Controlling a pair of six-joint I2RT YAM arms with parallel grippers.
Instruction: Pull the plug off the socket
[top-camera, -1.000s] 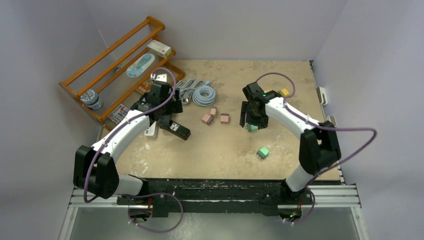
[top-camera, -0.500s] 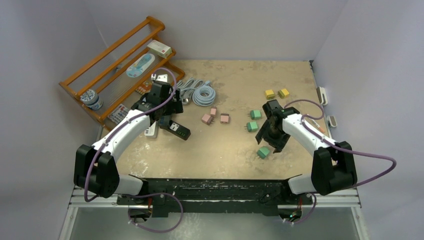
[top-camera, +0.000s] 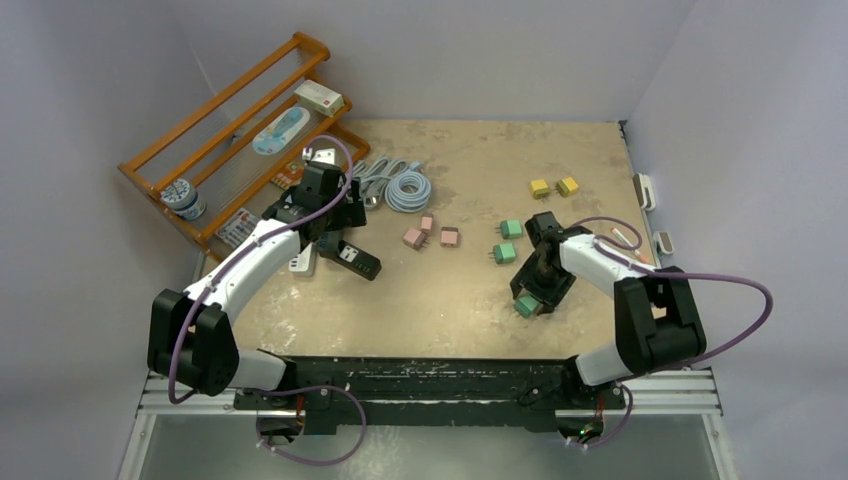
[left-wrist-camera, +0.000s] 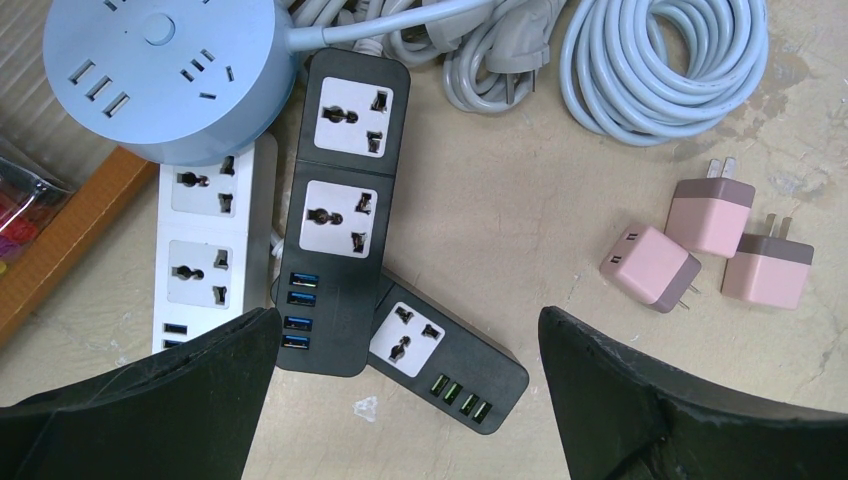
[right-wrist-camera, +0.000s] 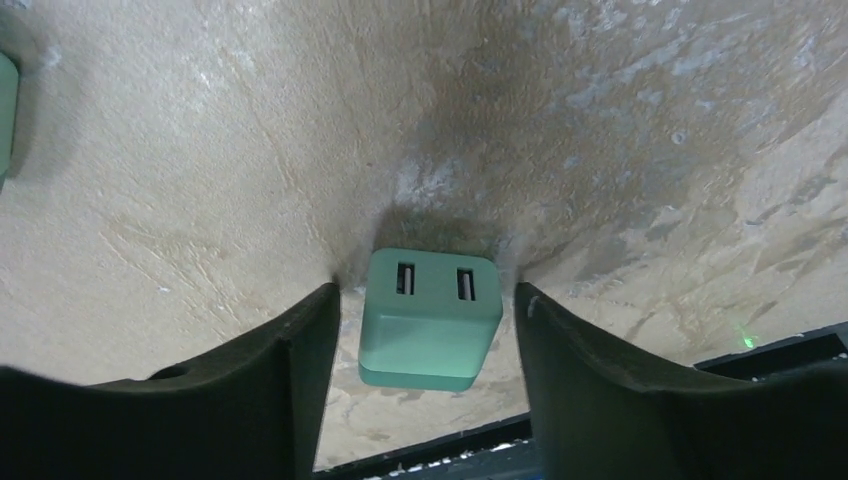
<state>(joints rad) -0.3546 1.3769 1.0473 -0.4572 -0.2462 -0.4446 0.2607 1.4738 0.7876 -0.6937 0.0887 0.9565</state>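
Right gripper (right-wrist-camera: 425, 292) has dropped since half a second ago. Its jaws stand open round the near green plug (right-wrist-camera: 430, 320), a sliver of gap each side, plug lying on the table (top-camera: 450, 300). I count three green plugs, three pink plugs (top-camera: 449, 237), two yellow plugs (top-camera: 540, 188). Left gripper (left-wrist-camera: 407, 320) gapes wide, empty, over four power strips (left-wrist-camera: 340, 215) — unmoved.

plug (right-wrist-camera: 430, 318) between jaws of right hand (right-wrist-camera: 425, 292)
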